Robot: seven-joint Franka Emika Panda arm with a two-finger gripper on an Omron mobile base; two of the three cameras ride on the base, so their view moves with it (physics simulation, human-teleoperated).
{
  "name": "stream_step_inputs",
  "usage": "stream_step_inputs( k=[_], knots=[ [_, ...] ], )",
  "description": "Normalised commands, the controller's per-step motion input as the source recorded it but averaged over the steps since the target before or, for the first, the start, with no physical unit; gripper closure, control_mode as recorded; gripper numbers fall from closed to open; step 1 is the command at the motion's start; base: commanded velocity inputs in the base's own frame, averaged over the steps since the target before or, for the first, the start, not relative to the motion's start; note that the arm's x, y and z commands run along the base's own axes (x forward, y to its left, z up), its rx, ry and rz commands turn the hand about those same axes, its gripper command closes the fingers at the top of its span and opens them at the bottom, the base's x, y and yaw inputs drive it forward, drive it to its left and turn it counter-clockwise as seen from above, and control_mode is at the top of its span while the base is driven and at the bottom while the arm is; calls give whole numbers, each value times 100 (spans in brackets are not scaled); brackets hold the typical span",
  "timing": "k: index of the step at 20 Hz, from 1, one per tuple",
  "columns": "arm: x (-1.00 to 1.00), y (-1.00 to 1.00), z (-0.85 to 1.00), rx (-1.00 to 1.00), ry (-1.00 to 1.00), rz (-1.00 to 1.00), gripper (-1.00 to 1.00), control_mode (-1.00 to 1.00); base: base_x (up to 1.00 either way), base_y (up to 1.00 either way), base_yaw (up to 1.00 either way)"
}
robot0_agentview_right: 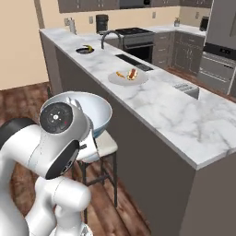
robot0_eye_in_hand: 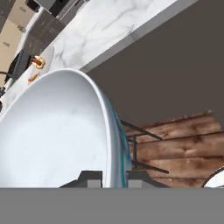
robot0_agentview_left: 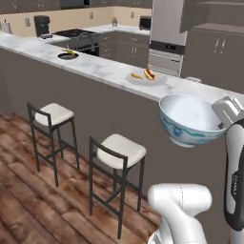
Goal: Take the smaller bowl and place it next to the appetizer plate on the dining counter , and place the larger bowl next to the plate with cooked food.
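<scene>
Bowl, the big white one with blue-green pattern, hangs in the air off the stool side of the desk, at about desk-top height and clear of the marble. We see it held by its rim: in the hand view the two dark finger tips sit on either side of the bowl's wall, one inside and one outside, so the jaws are closed on the bowl. In the left base view the gripper meets the rim at the bowl's right edge, and the bowl stays roughly upright, its empty inside facing up.

From the right base view the bowl shows partly behind the arm's round white joint, above a stool seat.

On the desk the pale plate with orange and red food lies beyond the bowl, near the desk's front edge; the bowl is apart from it. Farther along the desk, well apart from the pale plate, sits the dark plate with its yellow piece. The same two plates show from the other side: pale plate nearer, dark plate farther.

Two stools stand on the wood floor against the desk's grey-brown front.
</scene>
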Motion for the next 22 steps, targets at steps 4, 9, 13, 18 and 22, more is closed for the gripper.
stream_step_inputs(
  k=[4,9,13,18,22],
  knots=[
    [0,0,0,0,0,0,100,100,47,75,-35],
    [0,0,0,0,0,0,100,100,50,74,-36],
    [0,0,0,0,0,0,100,100,51,60,-36],
    [0,0,0,0,0,0,100,100,48,38,-37],
    [0,0,0,0,0,0,100,100,36,14,-37]
  ],
)
